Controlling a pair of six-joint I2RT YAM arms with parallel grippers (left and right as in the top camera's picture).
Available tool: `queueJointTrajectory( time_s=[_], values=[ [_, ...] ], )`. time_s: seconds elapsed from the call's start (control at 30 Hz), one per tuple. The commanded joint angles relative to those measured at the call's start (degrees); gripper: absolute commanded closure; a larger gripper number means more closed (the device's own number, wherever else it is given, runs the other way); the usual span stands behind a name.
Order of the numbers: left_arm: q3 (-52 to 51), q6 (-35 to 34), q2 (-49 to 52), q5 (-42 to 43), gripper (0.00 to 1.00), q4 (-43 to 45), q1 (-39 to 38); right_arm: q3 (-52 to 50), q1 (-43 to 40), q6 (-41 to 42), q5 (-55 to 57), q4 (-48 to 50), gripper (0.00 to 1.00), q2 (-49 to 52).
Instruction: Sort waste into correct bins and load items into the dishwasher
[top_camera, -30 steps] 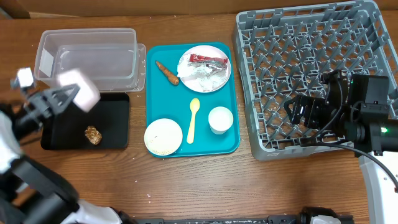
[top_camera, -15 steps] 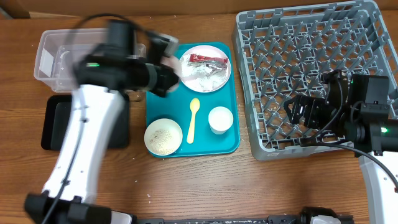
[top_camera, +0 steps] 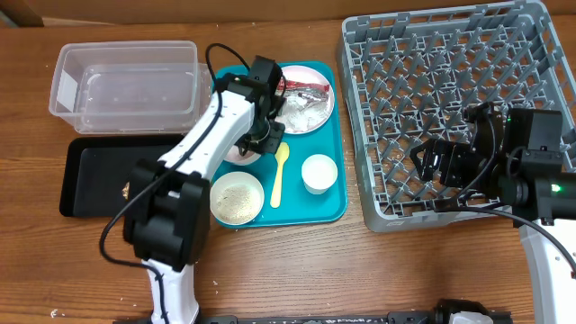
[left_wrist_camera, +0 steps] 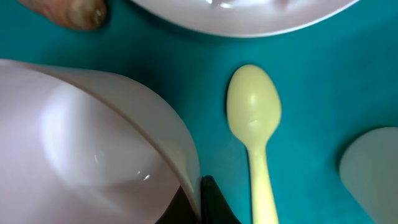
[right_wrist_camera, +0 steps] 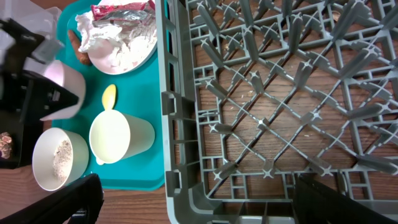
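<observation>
Pink bowl clamped in my left gripper, over teal tray beside yellow spoon, right gripper spread above grey rack

We see the grey dish rack filling the counter's right side, with bare wood showing through its grid of pegs. Our right gripper hangs over the rack's near wall, its dark fingers spread wide.

Just beside the rack, toward the left edge, lies the teal tray. At its far end the white plate carries crumpled napkins and the red snack wrapper. The orange stick lies just left of the plate.

The yellow spoon sits mid-tray. Nearer us are the white cup and a bowl of rice. The left gripper clamps a pale pink bowl.
</observation>
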Motion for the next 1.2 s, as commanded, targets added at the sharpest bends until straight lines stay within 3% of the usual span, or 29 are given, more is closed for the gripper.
queueJointTrajectory(
  time_s=[0.0,0.13,0.2,0.43,0.57,0.73,0.9,1.17],
  values=[
    [0.55,-1.03,3.76,-1.07,0.89,-0.02,-0.2,1.25,0.09,-0.04,0.09,0.17,0.0,-0.09],
    [1.14,-1.05,3.91,-1.18,0.54,-0.57,0.22,1.25,0.09,-0.04,0.09,0.17,0.0,-0.09],
    [4.2,-1.27,3.65,-1.29,0.48,-3.65,0.48,1.25,0.09,-0.04,0.09,0.2,0.0,-0.09],
    [29.09,-7.37,2.4,-2.16,0.5,-28.5,0.5,1.25,0.09,-0.07,0.11,-0.09,0.0,-0.09],
    [32.26,-14.05,-2.78,-2.21,0.55,-37.16,0.48,1.25,0.09,-0.07,0.11,-0.59,0.0,-0.09],
    [16.57,-18.62,-16.94,-2.58,0.53,-34.99,-2.38,1.25,0.09,-0.07,0.11,-0.59,0.0,-0.09],
    [-10.23,-19.74,-29.66,-1.16,0.45,-16.39,-6.36,1.25,0.09,-0.07,0.09,-0.24,0.0,-0.09],
    [-29.92,-13.49,-28.87,-0.52,0.45,2.47,-7.17,1.25,0.09,-0.07,0.09,-0.09,0.0,-0.09]
  ],
)
